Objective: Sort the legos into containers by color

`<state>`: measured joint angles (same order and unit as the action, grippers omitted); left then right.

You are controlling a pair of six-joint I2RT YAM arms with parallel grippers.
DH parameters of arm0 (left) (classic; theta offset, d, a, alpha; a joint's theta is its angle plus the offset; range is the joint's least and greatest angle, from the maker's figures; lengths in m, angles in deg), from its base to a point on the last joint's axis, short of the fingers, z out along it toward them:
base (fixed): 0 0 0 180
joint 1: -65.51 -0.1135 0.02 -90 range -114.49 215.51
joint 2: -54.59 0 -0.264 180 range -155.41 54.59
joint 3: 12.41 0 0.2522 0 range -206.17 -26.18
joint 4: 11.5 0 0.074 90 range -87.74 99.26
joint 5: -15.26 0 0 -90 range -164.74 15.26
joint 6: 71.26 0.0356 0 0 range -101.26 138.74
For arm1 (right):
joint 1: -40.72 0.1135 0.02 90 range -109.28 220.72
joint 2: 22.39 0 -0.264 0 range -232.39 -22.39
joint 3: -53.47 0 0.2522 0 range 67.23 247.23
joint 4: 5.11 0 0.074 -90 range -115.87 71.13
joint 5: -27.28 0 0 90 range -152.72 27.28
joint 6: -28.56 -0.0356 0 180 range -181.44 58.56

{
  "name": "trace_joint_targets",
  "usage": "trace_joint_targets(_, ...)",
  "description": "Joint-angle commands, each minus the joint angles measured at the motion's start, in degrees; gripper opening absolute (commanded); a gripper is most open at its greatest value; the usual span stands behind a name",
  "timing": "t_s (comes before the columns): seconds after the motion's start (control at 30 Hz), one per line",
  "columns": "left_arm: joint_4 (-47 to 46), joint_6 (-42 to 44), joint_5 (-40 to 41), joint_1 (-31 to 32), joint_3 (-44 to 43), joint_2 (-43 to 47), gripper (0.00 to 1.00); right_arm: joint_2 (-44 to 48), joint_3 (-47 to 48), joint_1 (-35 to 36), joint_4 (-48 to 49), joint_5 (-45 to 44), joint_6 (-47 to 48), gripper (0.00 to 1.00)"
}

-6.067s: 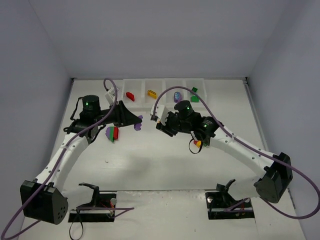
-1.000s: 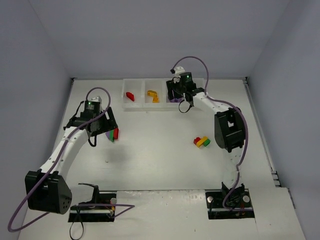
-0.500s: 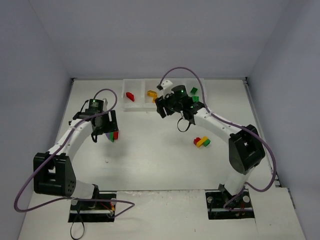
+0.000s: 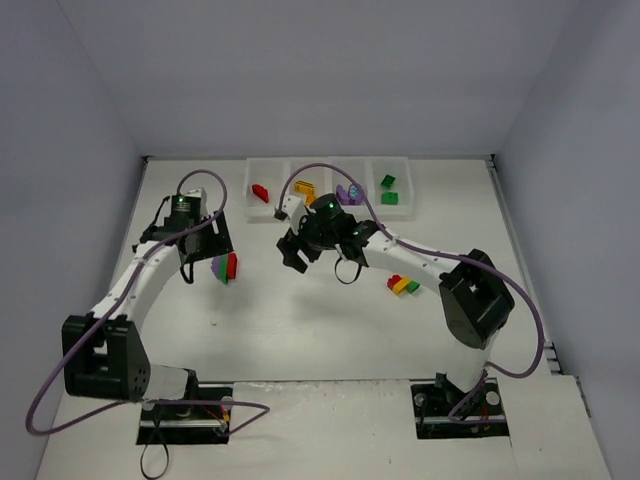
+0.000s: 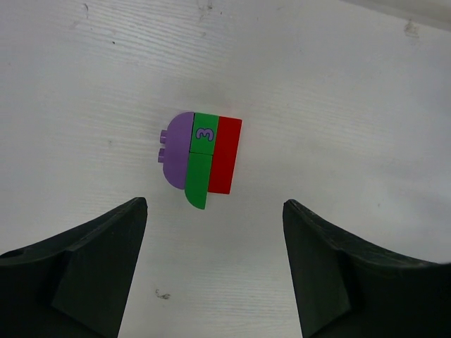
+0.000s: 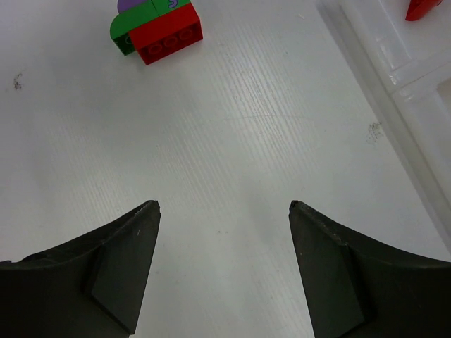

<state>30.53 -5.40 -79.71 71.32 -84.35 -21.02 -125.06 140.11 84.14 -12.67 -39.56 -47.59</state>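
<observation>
A purple, green and red lego clump (image 4: pixel 225 268) (image 5: pixel 201 158) (image 6: pixel 155 28) lies on the table at the left. My left gripper (image 4: pixel 205 258) (image 5: pixel 215 208) hangs over it, open and empty, with the clump just ahead of its fingertips. My right gripper (image 4: pixel 290 252) (image 6: pixel 224 205) is open and empty over bare table to the right of that clump. A red, yellow and green clump (image 4: pixel 403 285) lies right of centre. The containers (image 4: pixel 275 213) (image 6: pixel 394 67) at the back hold a red brick (image 4: pixel 260 192), two yellow ones (image 4: pixel 304 188), purple ones (image 4: pixel 348 193) and green ones (image 4: pixel 388 190).
White walls close the table off at the back and both sides. The right arm's elbow (image 4: pixel 470 300) rises over the table's right half. Cables loop over both arms. Two arm bases (image 4: pixel 185 405) sit at the near edge.
My right gripper has swung from the purple container forward and left over the table, its jaws opening wider. The left gripper has moved left and down over the left clump.
</observation>
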Motion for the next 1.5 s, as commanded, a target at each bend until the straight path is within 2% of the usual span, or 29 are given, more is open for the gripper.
trace_joint_targets(0.0, -1.9, -0.5, 0.8, -0.4, -2.7, -5.1, 0.71, 1.9, 2.4, -0.5, 2.5, 1.1, 1.1, 0.7)
trace_joint_targets(0.23, -4.0, -2.4, 0.5, -0.3, -6.0, -15.2, 0.71, 5.9, -2.7, -0.4, 2.3, 0.0, 0.6, 0.7)
trace_joint_targets(0.4, -5.8, -5.0, -0.6, 0.3, -5.4, -17.5, 0.67, 9.9, -8.0, -0.4, 2.3, -0.8, 0.1, 0.71)
trace_joint_targets(0.57, -8.0, -7.2, 1.8, 4.9, -3.8, -18.3, 0.61, 12.8, -11.4, -0.4, 2.3, -2.0, 0.0, 0.7)
trace_joint_targets(0.6, -9.3, -7.7, 2.1, 6.0, -3.4, -18.4, 0.57, 13.0, -11.9, -0.4, 2.3, -2.1, -0.1, 0.71)
trace_joint_targets(0.7, -10.1, -10.6, 3.8, 11.3, -2.9, -19.4, 0.52, 14.3, -14.0, -0.4, 2.3, -1.9, -0.4, 0.71)
trace_joint_targets(0.9, -11.3, -17.3, 2.0, 15.9, -0.4, -18.9, 0.47, 15.9, -17.2, -0.4, 2.6, -2.6, -0.6, 0.71)
trace_joint_targets(1.1, -9.5, -18.8, 2.5, 17.8, 0.7, -11.8, 0.48, 16.1, -18.0, -0.4, 3.3, -3.2, 0.0, 0.73)
trace_joint_targets(1.2, -6.2, -16.7, 4.1, 17.3, -0.6, -8.2, 0.55, 14.3, -16.5, -0.4, 3.8, -2.9, 0.6, 0.83)
trace_joint_targets(1.23, -4.8, -16.1, 4.3, 17.0, -1.0, -7.4, 0.59, 13.6, -15.8, -0.4, 4.0, -2.9, 0.8, 0.84)
trace_joint_targets(1.33, -3.1, -13.7, 3.7, 15.1, -1.5, -4.5, 0.64, 10.3, -12.8, -0.4, 4.0, -0.6, 2.5, 0.86)
trace_joint_targets(1.47, -2.3, -11.4, 0.1, 10.1, -0.5, 0.2, 0.66, 6.5, -9.3, -0.3, 3.9, 2.8, 6.4, 0.87)
